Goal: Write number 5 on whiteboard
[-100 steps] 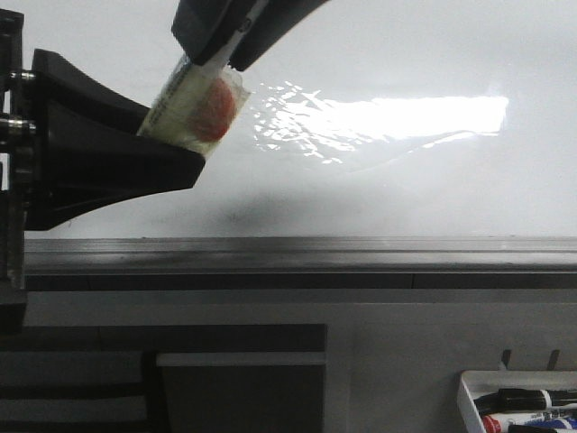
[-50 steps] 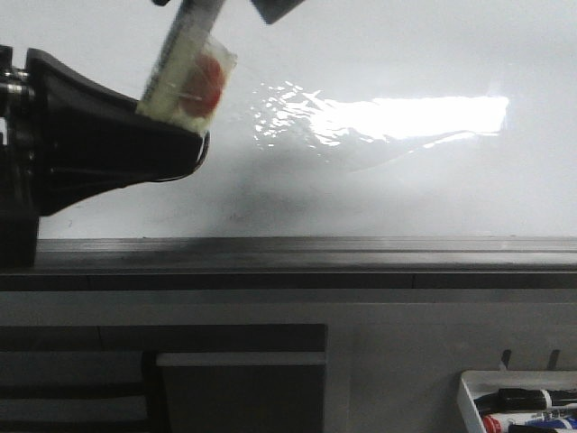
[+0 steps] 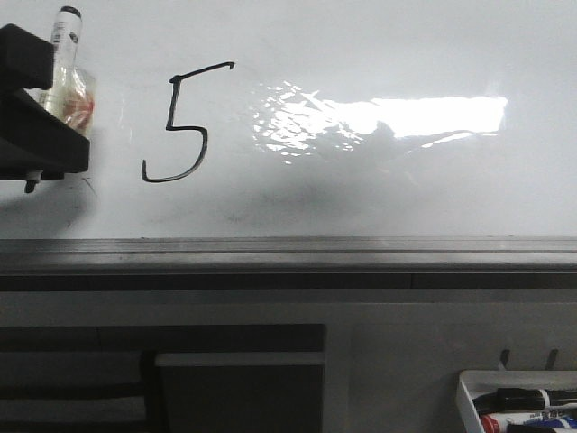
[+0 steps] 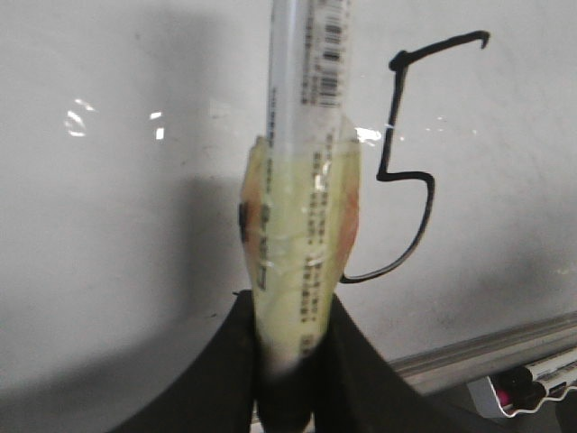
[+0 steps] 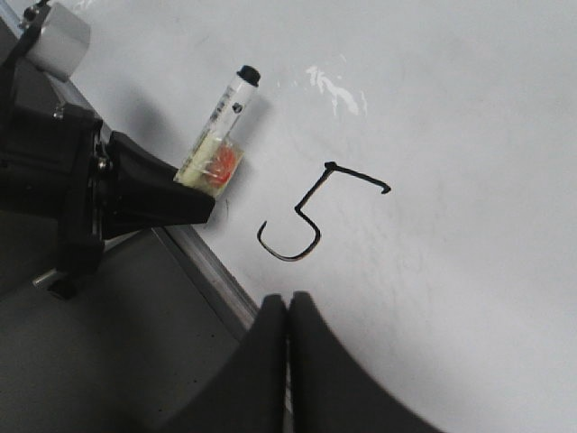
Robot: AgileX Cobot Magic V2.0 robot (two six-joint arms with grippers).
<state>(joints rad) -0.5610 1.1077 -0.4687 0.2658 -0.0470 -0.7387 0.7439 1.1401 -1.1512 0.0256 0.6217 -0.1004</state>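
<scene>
Far left of the front view: the left gripper (image 3: 41, 149), matte black and wedge-shaped, is seen clamped on a marker (image 3: 61, 63). The marker is a slim white cylinder with a black cap and printed barcode text, wrapped at mid-barrel in glossy yellowish tape over a red-orange patch. In the left wrist view the jaws are closed tight around that taped section, the barrel standing up out of the gripper (image 4: 288, 361).

Just right of the marker, the number 5 (image 3: 183, 126) is drawn in thin black ink, slightly slanted, with an angular top bar and a hooked belly. It is set on the left part of the whiteboard (image 3: 406, 198), apart from the gripper. The board is glossy white, faintly smudged, with a rippled band of glare at centre-right. A grey metal rail (image 3: 297, 253) runs along its lower edge.

The right gripper (image 5: 288, 311) is seen only in its own wrist view, its smooth black jaws pressed together on nothing, clear of the board.

Lower right: a white tray (image 3: 469, 397) holding markers.
</scene>
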